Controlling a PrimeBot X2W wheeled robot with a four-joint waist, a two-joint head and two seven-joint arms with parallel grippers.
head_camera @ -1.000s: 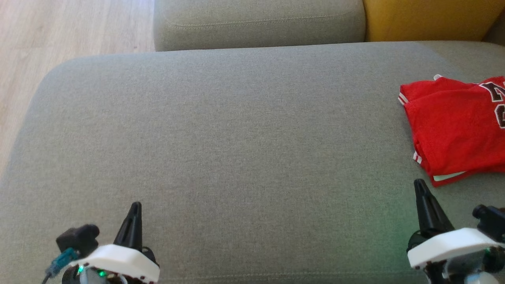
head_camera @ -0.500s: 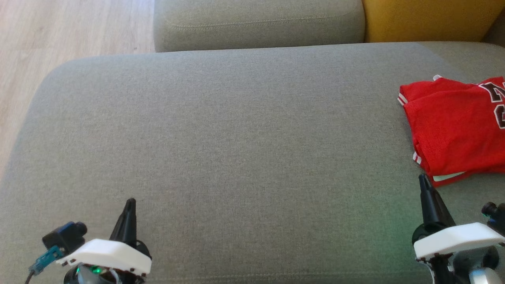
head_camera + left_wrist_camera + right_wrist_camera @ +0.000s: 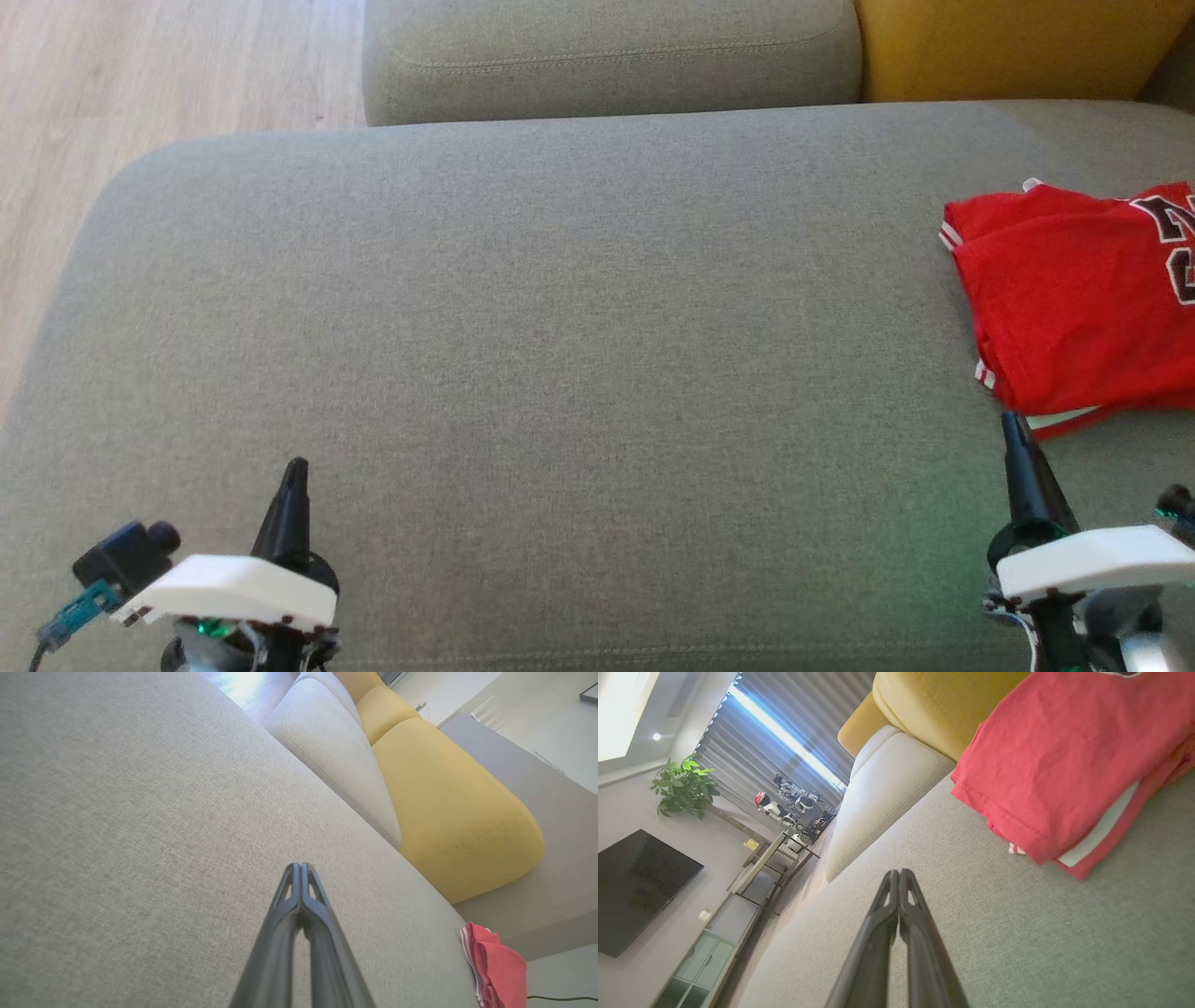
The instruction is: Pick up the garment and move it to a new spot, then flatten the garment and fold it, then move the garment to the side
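I am looking down on a broad grey sofa seat (image 3: 560, 327). Behind it sit a grey back cushion (image 3: 607, 56) and, to its right, a yellow cushion (image 3: 1008, 47). Pale wooden floor (image 3: 140, 84) shows at the far left. The garment (image 3: 1074, 308), a red jersey with white trim and dark lettering, lies folded at the right side of the seat, partly cut off by the picture's edge.

The left fingers (image 3: 285, 513) rise from the lower left, pressed together and holding nothing, pointing across bare grey fabric, well apart from the garment. The right fingers (image 3: 1027, 476) rise from the lower right, also pressed together and holding nothing. Their tips are near the garment's closest corner; the right wrist view shows a strip of seat between them. That view also takes in a dark television (image 3: 640, 891), a leafy plant (image 3: 684, 786) and grey curtains (image 3: 794, 723).
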